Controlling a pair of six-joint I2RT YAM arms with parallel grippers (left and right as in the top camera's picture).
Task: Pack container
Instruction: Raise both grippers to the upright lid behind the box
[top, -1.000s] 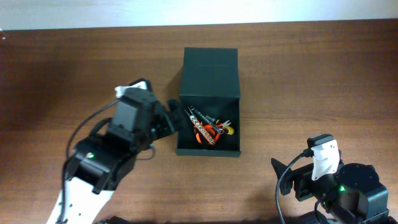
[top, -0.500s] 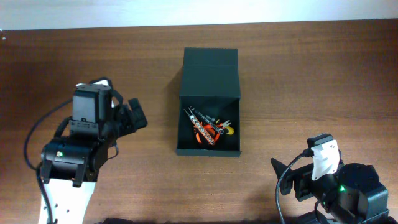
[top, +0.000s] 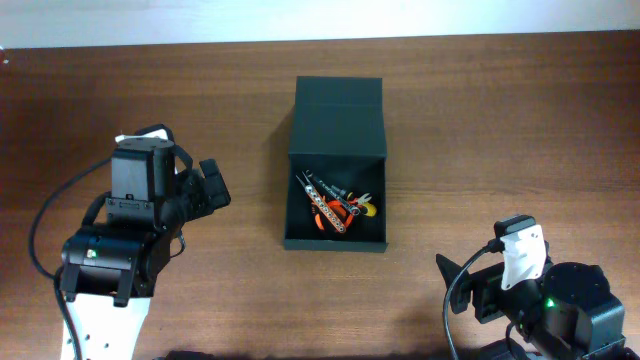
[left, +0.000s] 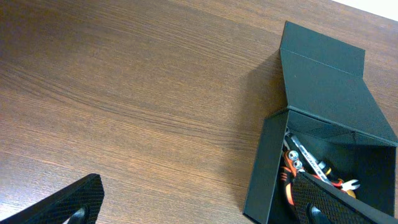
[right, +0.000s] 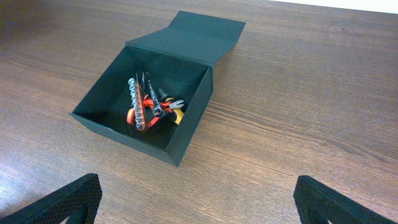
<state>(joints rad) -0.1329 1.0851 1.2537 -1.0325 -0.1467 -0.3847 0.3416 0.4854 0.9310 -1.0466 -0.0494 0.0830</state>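
The dark green container (top: 338, 120) lies open in the middle of the table, its flap lid folded back on the far side. Several hand tools (top: 335, 205), among them orange-handled pliers and a row of sockets, lie inside on the bottom. My left gripper (top: 213, 186) is open and empty, to the left of the container and apart from it. In the left wrist view the container (left: 264, 168) is at the right and the gripper (left: 199, 214) holds nothing. My right gripper (right: 205, 211) is open and empty, near the front right, with the container (right: 186, 134) ahead of it.
The brown wooden table (top: 500, 130) carries nothing else that shows. Its far edge meets a white wall (top: 300, 15). The right arm's base (top: 560, 300) sits at the front right corner.
My left gripper has drawn back to the left from the container's left wall, and the arm now stands well apart from it. The right arm and the tools have not moved.
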